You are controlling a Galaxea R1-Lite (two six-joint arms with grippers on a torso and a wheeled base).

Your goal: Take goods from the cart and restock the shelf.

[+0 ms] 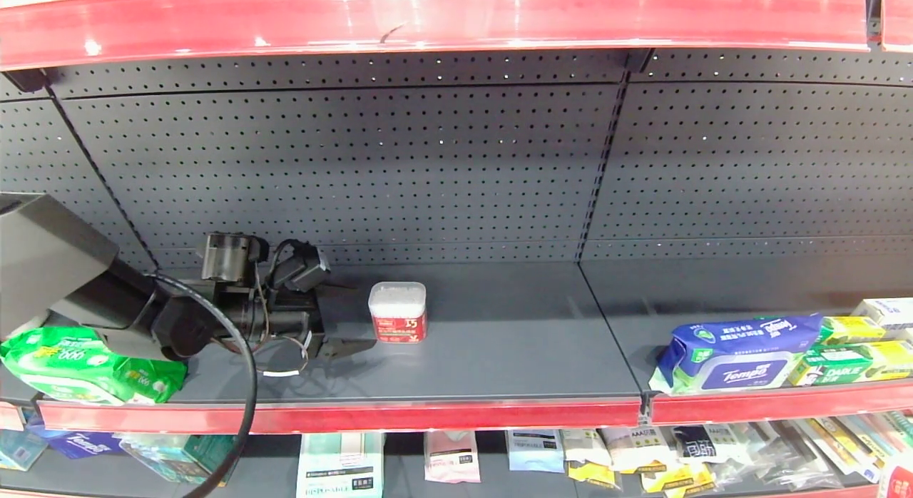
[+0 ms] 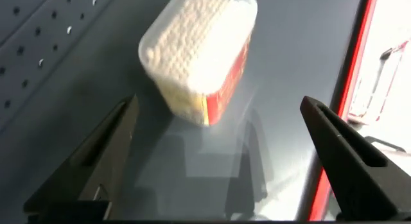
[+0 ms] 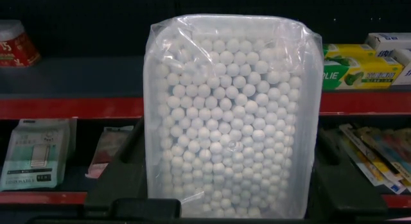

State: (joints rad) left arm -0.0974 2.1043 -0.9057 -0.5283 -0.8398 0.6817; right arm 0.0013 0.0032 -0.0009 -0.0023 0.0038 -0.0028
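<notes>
1. The cotton-swab box [image 1: 397,311] stands on the shelf [image 1: 513,341], towards its left end and back from the red front edge.
2. My left gripper [image 1: 364,315] sits just beside it, on its left. The jaws are spread wide, hold nothing, and are clear of the box on both sides.
3. I judge the step in hand to be the approach to this box. Next I need to move the left arm on and bring its open jaws to the box.
4. The box is upright, with its clear lid up and its red label facing the aisle. Its long axis seems to run roughly along the shelf, slightly skewed to the front edge.
5. My right gripper [image 3: 231,160] is out in front of the shelving, jaws closed against the two long sides of a second swab box [image 3: 231,89].
6. That second box turns its swab-head face to the wrist camera, with its long axis lying across the jaws' closing line.
7. The next move for it, as I see it, is to carry it to the bare shelf right of the first box and set it down lid up, label outward.
</notes>
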